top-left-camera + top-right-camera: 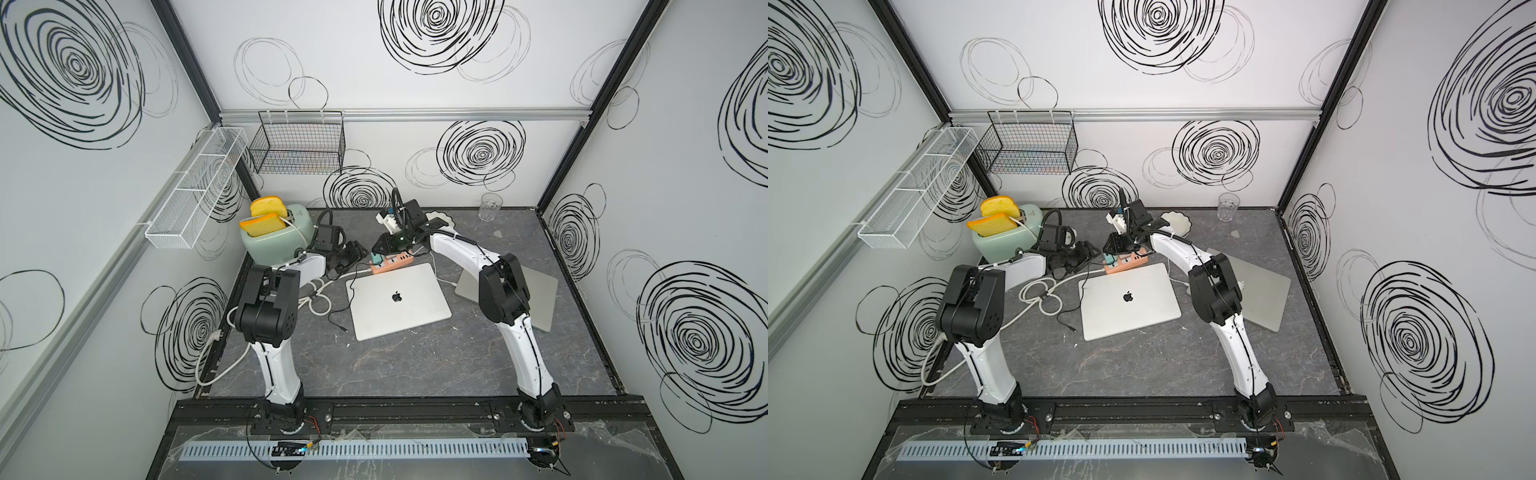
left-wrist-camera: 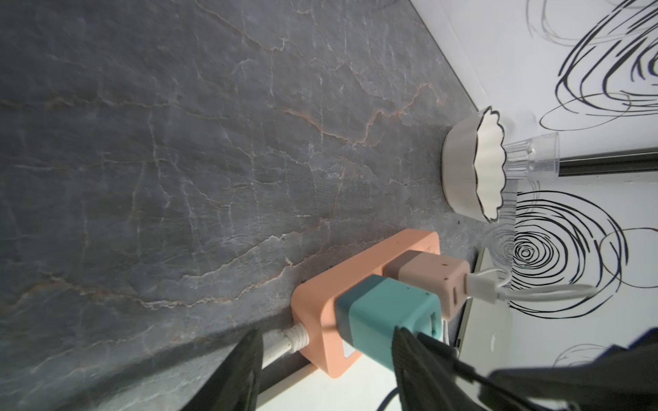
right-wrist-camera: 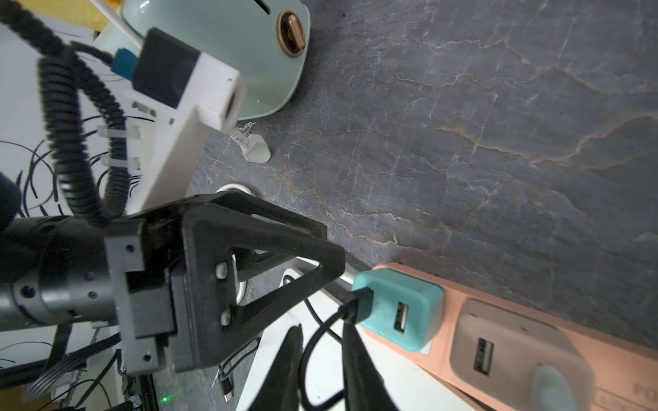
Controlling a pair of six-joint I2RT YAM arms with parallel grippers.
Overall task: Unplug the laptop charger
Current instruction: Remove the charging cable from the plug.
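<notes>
Where the peach power strip (image 2: 313, 313) lies just beyond the laptop (image 1: 399, 299), the teal charger (image 3: 398, 309) sits plugged into its end socket, with a black cable (image 3: 313, 341) entering its side. My right pincer (image 3: 322, 331) brackets that cable narrowly; whether it pinches, I cannot tell. My left pincer (image 2: 327, 334) stands spread around the strip's end.

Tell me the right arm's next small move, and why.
Probably close the right end effector on the black cable plug where it enters the teal charger: its fingers flank that cable with a gap showing, and the plug is not yet out.

Grey tbl (image 1: 374, 365) w/ laptop (image 1: 398, 300), pwr strip (image 1: 392, 262), toaster (image 1: 276, 237)
</notes>
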